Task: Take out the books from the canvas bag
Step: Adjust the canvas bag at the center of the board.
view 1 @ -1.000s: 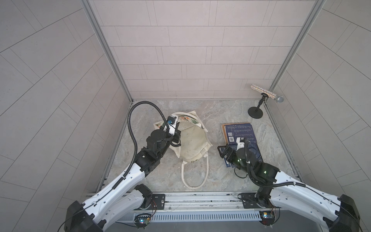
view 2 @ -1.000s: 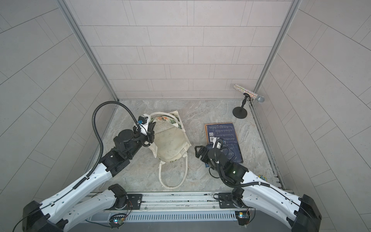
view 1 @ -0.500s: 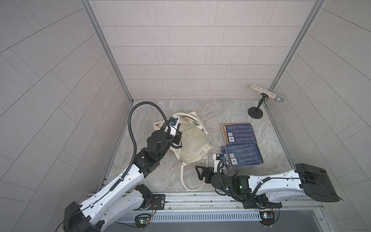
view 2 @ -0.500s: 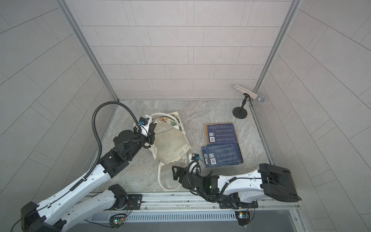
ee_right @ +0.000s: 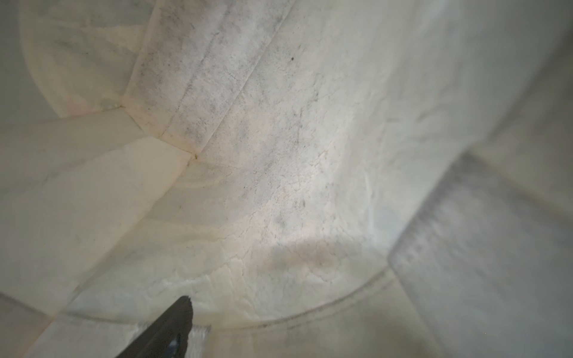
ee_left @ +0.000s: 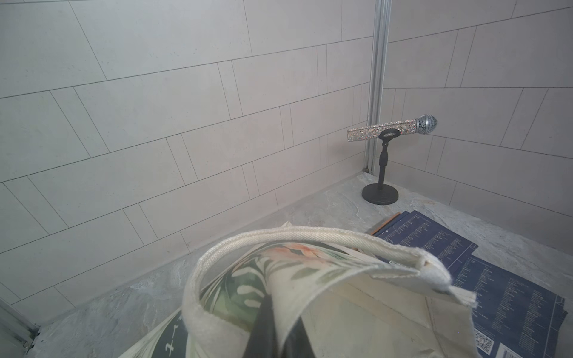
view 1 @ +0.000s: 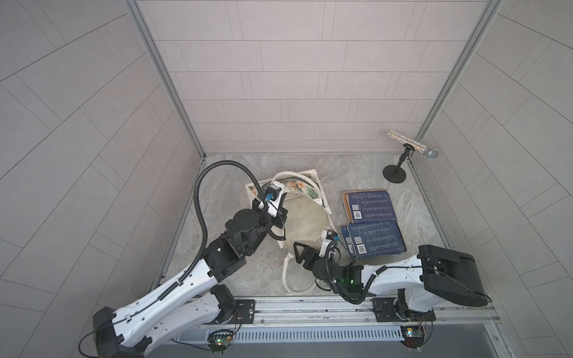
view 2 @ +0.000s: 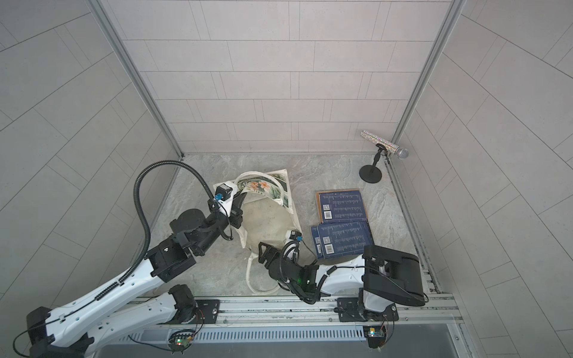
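One canvas bag (view 1: 305,223) is counted. Four books (view 1: 376,240) are made out in two stacks: three navy, one orange-brown book (ee_left: 385,223). One microphone (view 1: 404,143), one stand (view 1: 394,177) and two robot arms (view 1: 173,294) are listed.

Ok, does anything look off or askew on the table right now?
Only minor things. The dark navy paperback books lie in two loose piles, the nearer one fanned and skewed. The cream canvas tote bag shows grey smudges on its inner lining. Nothing looks spilled or torn.
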Robot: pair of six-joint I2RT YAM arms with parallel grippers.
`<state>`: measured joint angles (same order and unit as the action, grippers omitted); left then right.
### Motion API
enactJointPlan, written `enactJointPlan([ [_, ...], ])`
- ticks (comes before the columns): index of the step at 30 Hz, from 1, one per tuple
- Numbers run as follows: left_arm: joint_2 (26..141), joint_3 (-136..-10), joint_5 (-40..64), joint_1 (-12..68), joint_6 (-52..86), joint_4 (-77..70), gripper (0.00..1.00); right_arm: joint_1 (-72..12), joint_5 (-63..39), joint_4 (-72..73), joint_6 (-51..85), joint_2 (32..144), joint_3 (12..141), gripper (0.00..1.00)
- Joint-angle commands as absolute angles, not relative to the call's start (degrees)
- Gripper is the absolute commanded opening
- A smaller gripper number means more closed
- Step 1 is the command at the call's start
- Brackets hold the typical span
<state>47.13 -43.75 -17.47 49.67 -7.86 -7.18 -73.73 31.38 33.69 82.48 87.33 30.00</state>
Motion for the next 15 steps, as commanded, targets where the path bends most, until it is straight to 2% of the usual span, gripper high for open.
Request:
enactJointPlan([
  [1, 45.8, -46.3, -21.5, 50.8, -9.8, -13.2, 0.0, -72.6, 31.2, 37.3, 84.8, 89.0, 29.9, 0.88],
  [5, 45.7, -46.8, -21.7, 51.7, -9.3, -14.0, 0.0, -72.0, 33.7, 37.6, 82.2, 88.6, 30.0, 0.83],
  [10, 45.6, -45.9, -22.3, 52.2, -9.1, -15.6, 0.0, -70.1, 33.1, 37.3, 81.2, 88.9, 29.9, 0.66],
  [13, 45.5, -45.0, -22.1, 52.2, -8.7, -16.9, 0.0, -68.7, 31.2, 44.4, 81.1, 91.0, 27.8, 0.51],
  [15, 45.7, -45.0, -22.1, 52.3, -8.5, -17.0, 0.0, -67.6, 29.0, 48.9, 80.0, 92.7, 27.5, 0.47],
])
